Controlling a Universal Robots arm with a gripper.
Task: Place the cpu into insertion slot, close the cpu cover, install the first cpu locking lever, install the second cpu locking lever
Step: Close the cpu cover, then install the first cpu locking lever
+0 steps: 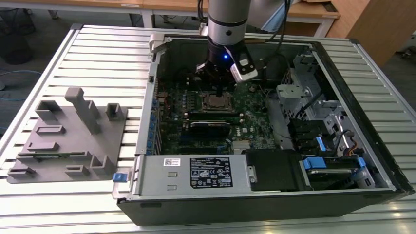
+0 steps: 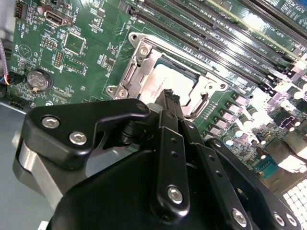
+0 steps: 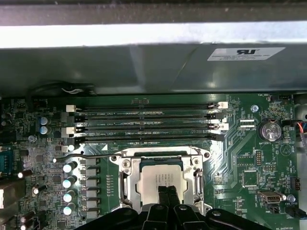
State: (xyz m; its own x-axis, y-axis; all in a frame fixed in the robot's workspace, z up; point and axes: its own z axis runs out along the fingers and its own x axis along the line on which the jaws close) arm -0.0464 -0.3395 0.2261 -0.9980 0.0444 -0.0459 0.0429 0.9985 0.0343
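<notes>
**Silver-grey square cpu (image 3: 156, 176) seated in dark insertion slot (image 3: 160, 157)**

Black gripper (image 3: 168, 194), fingers pressed together, hangs over the cpu, with the silver cpu cover (image 3: 126, 165) framing it. Long black memory slots (image 3: 144, 122) lie just beside; a thin wire lever (image 3: 81, 156) juts nearby.

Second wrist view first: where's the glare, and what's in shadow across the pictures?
Second wrist view: glare washes out the memory slots, and the gripper is a dark mass in front. First wrist view: a bright band burns across the case wall, while the cpu is evenly lit. Exterior view: the computer case is dim inside.
</notes>
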